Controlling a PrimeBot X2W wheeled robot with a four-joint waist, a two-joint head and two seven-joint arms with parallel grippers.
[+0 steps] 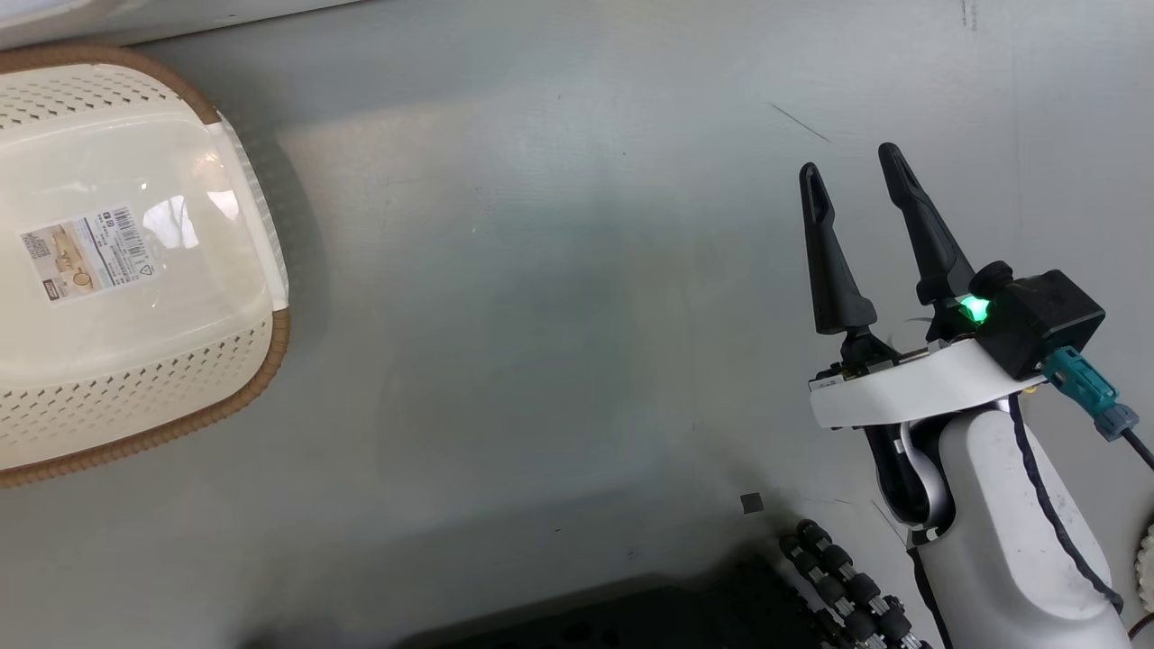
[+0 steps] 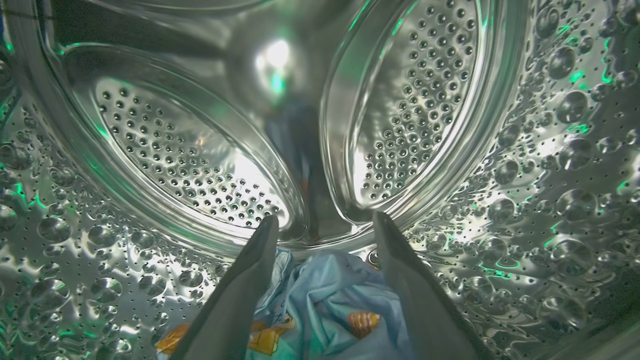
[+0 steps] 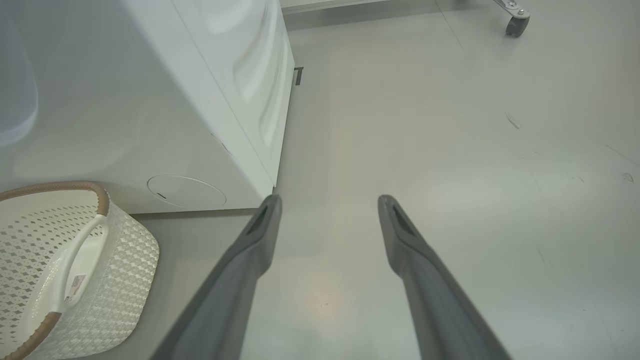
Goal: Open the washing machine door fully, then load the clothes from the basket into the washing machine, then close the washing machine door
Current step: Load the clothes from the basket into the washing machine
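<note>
We are seeing the left tool point(image 2: 325, 218) reaching deep inside the steel drum point(image 2: 525, 200), its two fingers standing wide apart and gripping nothing. The light-blue clothes point(image 2: 330, 300) are lying bunched between and under them on the drum's wall.

We are judging a snag to be the main risk. The fabric is lying against the fingers, so pulling the arm out could be dragging a fold toward the opening. A trailing hem could then be getting trapped when the washing machine door is shut. The fingers are also sitting close to the drum's dimpled wall, so a crooked withdrawal could be scraping it.

The right tool point(image 1: 849, 162), fingers equally spread and holding nothing, is hovering over the floor point(image 1: 541, 270) just beside the washing machine point(image 3: 150, 100). A careless swing could be knocking its lower corner, or the basket point(image 1: 252, 379), which is looking empty near the machine's front.
</note>
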